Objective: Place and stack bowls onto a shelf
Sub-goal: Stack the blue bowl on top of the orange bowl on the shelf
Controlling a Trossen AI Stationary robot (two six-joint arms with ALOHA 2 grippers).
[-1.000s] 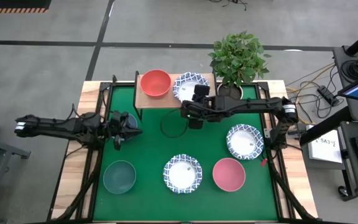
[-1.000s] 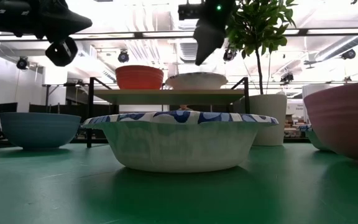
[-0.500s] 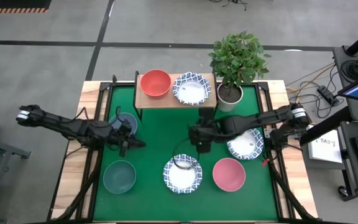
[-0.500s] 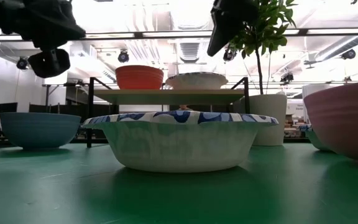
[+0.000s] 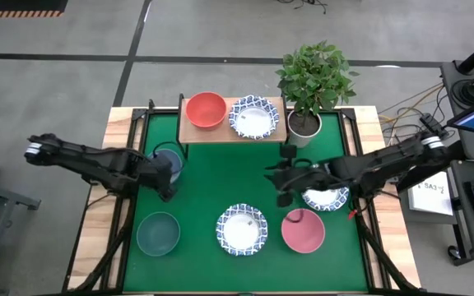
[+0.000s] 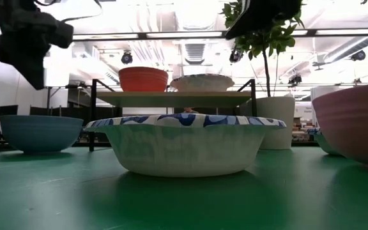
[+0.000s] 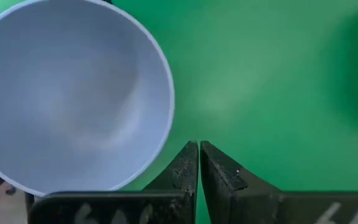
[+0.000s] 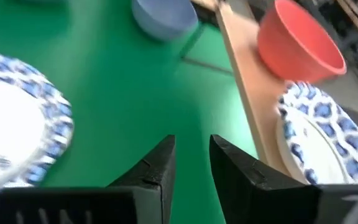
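Observation:
The shelf [image 5: 230, 131] stands at the table's far edge and bears a red bowl [image 5: 206, 109] and a blue-patterned white bowl [image 5: 253, 117] side by side. On the green table rest a blue bowl [image 5: 168, 156], a teal bowl [image 5: 158, 233], a patterned bowl [image 5: 241, 229], a pink bowl [image 5: 303, 230] and another patterned bowl [image 5: 326, 196]. My left gripper [image 7: 199, 149] is shut and points down just beside the blue bowl's rim [image 7: 166, 112]. My right gripper [image 8: 191, 146] hangs slightly open above bare table [image 5: 282, 185], between the shelf and the pink bowl.
A white pot with a green plant [image 5: 304, 123] stands right of the shelf. The right arm reaches over the right-hand patterned bowl. Bare green lies in the table's middle [image 5: 229, 177]. Wooden strips edge the table on both sides.
My right gripper has drawn back from the patterned bowl on the shelf, toward the table's near and right edges, and now hangs over the table's middle right. My left gripper has tipped downward beside the blue bowl. No bowl has moved.

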